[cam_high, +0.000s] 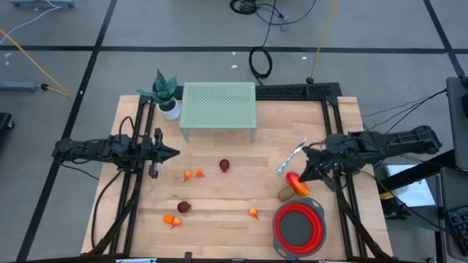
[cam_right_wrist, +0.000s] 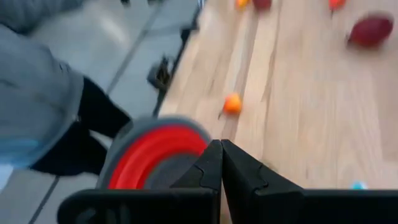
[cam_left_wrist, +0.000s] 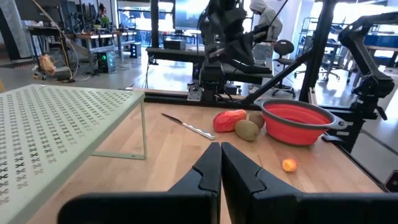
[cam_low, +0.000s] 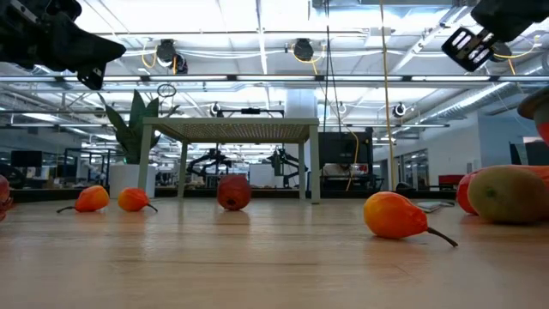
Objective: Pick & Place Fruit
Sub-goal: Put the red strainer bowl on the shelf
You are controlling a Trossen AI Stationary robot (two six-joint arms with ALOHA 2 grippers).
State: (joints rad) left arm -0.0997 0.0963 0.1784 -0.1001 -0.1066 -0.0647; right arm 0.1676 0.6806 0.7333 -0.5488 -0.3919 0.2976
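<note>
Toy fruits lie scattered on the wooden table. There are small orange pieces (cam_high: 187, 175) (cam_high: 170, 218) (cam_high: 254, 213) and dark red round ones (cam_high: 224, 166) (cam_high: 183, 207). A red-orange oval (cam_high: 296, 183) lies against a brownish-green oval (cam_high: 285, 193). My right gripper (cam_high: 306, 172) (cam_right_wrist: 221, 155) is shut and hangs raised above those two ovals, next to the red bowl (cam_high: 298, 226). My left gripper (cam_high: 175, 153) (cam_left_wrist: 221, 158) is shut and waits above the table's left part, holding nothing.
A pale green perforated stand (cam_high: 219, 109) and a potted plant (cam_high: 167, 95) are at the far side. A blue-and-white stick (cam_high: 290, 157) lies by the right gripper. A person (cam_right_wrist: 37, 106) stands off the table's near right edge. Bare wood lies in the table's middle.
</note>
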